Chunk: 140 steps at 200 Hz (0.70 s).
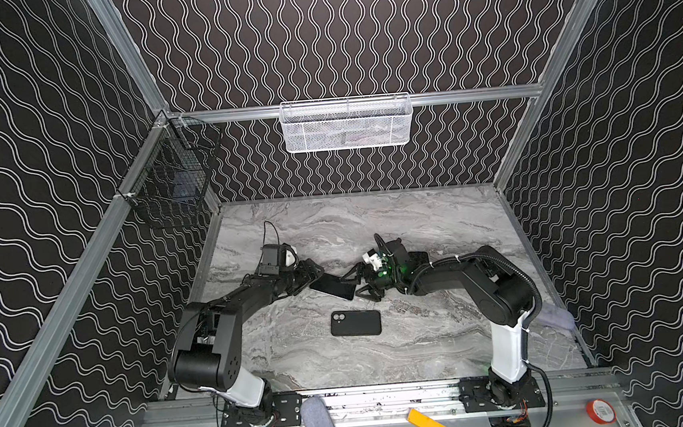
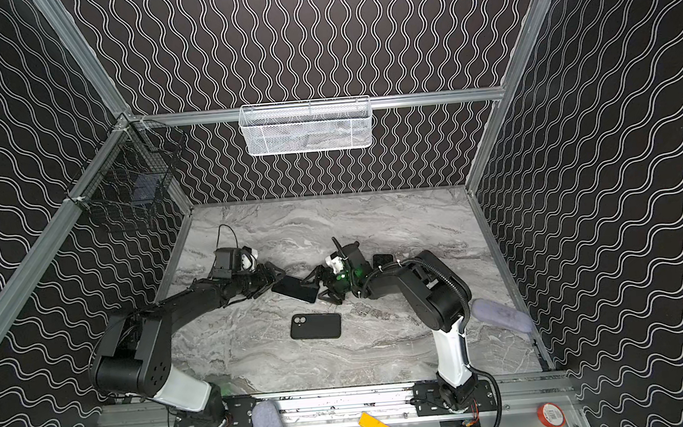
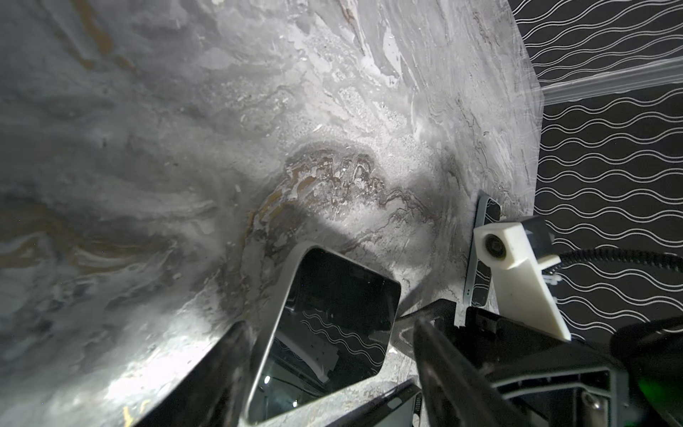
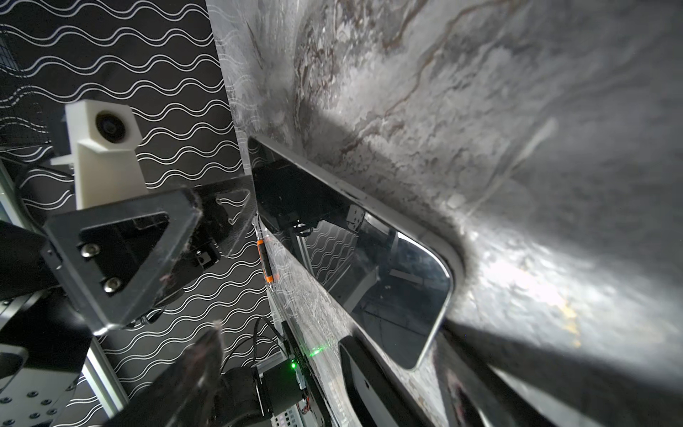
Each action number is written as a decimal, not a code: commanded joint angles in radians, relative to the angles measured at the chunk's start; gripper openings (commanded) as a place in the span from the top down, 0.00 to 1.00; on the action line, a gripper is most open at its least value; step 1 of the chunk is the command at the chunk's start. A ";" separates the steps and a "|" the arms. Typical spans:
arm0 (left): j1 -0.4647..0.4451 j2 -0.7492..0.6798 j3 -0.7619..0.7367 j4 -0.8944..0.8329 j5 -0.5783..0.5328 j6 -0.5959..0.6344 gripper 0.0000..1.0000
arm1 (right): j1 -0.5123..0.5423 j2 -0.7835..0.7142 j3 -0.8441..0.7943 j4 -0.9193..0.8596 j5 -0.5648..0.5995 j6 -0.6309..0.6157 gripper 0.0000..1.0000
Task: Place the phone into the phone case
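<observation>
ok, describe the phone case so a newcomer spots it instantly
On the marble tabletop, find the left gripper and right gripper facing each other mid-table; look just nearer the arm bases. The phone case lies flat there, alone. Unlike the glossy, silver-edged phone between the grippers, it is matte black with two round camera holes at one end.

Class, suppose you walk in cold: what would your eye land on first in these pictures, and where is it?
First, the left gripper and right gripper meeting mid-scene, one at each end of a glossy dark phone. Next, the black phone case lying flat nearer the camera, camera holes showing. Then the white mesh basket hanging on the back rail.
</observation>
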State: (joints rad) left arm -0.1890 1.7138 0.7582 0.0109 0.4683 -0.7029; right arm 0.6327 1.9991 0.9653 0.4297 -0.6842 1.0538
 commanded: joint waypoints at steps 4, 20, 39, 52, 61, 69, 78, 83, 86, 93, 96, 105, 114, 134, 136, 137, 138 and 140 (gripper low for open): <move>-0.013 0.006 0.016 -0.012 0.144 0.009 0.31 | -0.001 0.023 -0.013 -0.157 0.114 -0.015 0.08; -0.013 0.015 0.028 -0.042 0.118 0.017 0.31 | -0.002 0.020 -0.013 -0.157 0.113 -0.017 0.08; -0.013 0.027 0.034 -0.037 0.108 0.015 0.30 | -0.002 0.020 -0.011 -0.159 0.111 -0.017 0.08; -0.013 0.044 0.037 -0.016 0.128 0.005 0.30 | -0.002 0.023 -0.010 -0.161 0.111 -0.021 0.08; -0.015 0.052 0.039 -0.011 0.134 0.005 0.30 | -0.002 0.024 -0.007 -0.165 0.111 -0.026 0.08; -0.015 0.060 0.042 -0.010 0.143 0.009 0.31 | -0.002 0.025 -0.003 -0.174 0.112 -0.033 0.08; -0.016 0.069 0.046 -0.004 0.158 0.015 0.31 | -0.002 0.027 0.002 -0.180 0.112 -0.040 0.08; -0.016 0.073 0.046 -0.002 0.172 0.018 0.31 | -0.004 0.028 0.005 -0.185 0.111 -0.045 0.08; -0.017 0.074 0.048 -0.004 0.176 0.021 0.31 | -0.004 0.030 0.006 -0.189 0.112 -0.049 0.08; -0.017 0.076 0.051 -0.006 0.184 0.027 0.31 | -0.005 0.033 0.012 -0.194 0.107 -0.055 0.08; -0.018 0.077 0.052 -0.008 0.188 0.029 0.31 | -0.005 0.035 0.014 -0.196 0.106 -0.058 0.08; -0.018 0.076 0.053 -0.010 0.198 0.034 0.31 | -0.008 0.039 0.016 -0.198 0.102 -0.062 0.08; -0.019 0.079 0.058 -0.024 0.207 0.044 0.31 | -0.010 0.043 0.019 -0.201 0.099 -0.067 0.08; -0.023 0.082 0.074 -0.075 0.219 0.073 0.32 | -0.015 0.051 0.023 -0.209 0.098 -0.075 0.08; -0.023 0.083 0.075 -0.080 0.220 0.075 0.33 | -0.017 0.053 0.023 -0.211 0.098 -0.076 0.08; -0.024 0.083 0.075 -0.080 0.220 0.076 0.33 | -0.017 0.053 0.023 -0.211 0.099 -0.076 0.08; -0.024 0.083 0.075 -0.083 0.221 0.077 0.33 | -0.018 0.053 0.023 -0.212 0.099 -0.077 0.08; -0.024 0.083 0.076 -0.086 0.223 0.079 0.33 | -0.018 0.054 0.025 -0.214 0.099 -0.079 0.08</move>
State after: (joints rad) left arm -0.1905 1.7893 0.8188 -0.0082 0.4763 -0.6479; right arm 0.6178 2.0201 0.9951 0.3889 -0.7284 1.0142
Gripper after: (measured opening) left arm 0.678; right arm 0.918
